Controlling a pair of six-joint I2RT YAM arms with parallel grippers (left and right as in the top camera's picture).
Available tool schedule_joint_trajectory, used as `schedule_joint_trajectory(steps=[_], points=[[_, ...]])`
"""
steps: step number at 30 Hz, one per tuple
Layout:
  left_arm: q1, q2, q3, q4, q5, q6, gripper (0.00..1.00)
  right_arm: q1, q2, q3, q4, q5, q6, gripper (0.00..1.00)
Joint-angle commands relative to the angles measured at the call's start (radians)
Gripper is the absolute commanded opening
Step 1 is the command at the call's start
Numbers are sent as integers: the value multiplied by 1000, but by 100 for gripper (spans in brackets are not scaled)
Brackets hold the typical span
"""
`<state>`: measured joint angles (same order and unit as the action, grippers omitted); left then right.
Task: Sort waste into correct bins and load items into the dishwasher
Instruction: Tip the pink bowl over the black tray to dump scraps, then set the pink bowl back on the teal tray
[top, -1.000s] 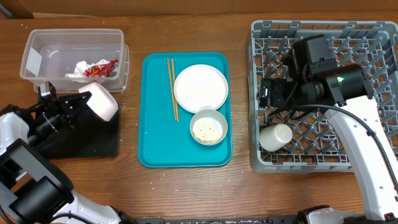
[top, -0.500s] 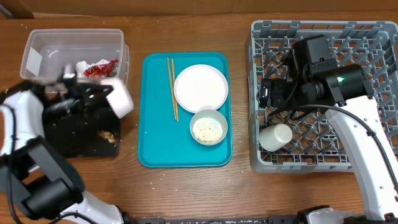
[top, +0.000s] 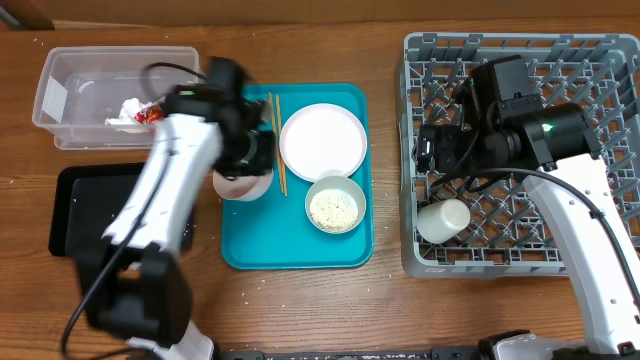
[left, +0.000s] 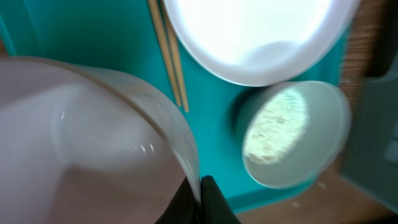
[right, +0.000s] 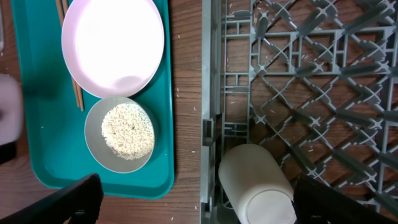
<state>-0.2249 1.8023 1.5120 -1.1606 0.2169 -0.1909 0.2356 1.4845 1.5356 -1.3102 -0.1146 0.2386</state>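
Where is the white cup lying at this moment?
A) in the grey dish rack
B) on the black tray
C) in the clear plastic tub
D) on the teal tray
A: the white cup lies on its side inside the grey dish rack, near one corner of it.
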Motion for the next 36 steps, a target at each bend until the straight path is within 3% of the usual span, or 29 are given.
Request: schedule_joint_trajectory(steps=[1, 6, 7, 8, 9, 10, 12, 17, 21, 25, 29, 36], points=[[-80, 101, -15, 9, -238, -106, 4, -4, 0, 0, 2, 9, -5, 100], [-123, 179, -15, 10, -275, -131, 4, -4, 0, 0, -8, 9, -12, 100], [-123, 186, -15, 6, -259, -130, 13, -4, 0, 0, -9, 9, -12, 100], [-123, 185, -15, 7, -248, -122, 31, -4, 0, 0, -9, 9, -12, 100], [-121, 182, -9, 6, -241, -116, 43, -4, 0, 0, -10, 9, -13, 100], [-119, 179, 4, -1, -238, -110, 52, -4, 0, 0, -10, 8, -21, 100], [-114, 176, 68, -48, -235, -107, 59, -4, 0, 0, -14, 9, -28, 100], [-130, 176, 292, -186, -195, -57, 58, -4, 0, 1, 11, 8, -26, 100], [-202, 176, 371, -201, -120, 37, 56, -46, -3, 15, 56, 8, -18, 100], [-305, 181, 353, -188, -116, 84, 56, -165, -3, 66, 60, 8, 12, 100], [-425, 188, 285, -102, -123, 95, 57, -371, -3, 112, 62, -65, 14, 100], [-488, 189, 136, 78, -123, 83, 61, -443, -3, 111, 48, -130, -12, 100]])
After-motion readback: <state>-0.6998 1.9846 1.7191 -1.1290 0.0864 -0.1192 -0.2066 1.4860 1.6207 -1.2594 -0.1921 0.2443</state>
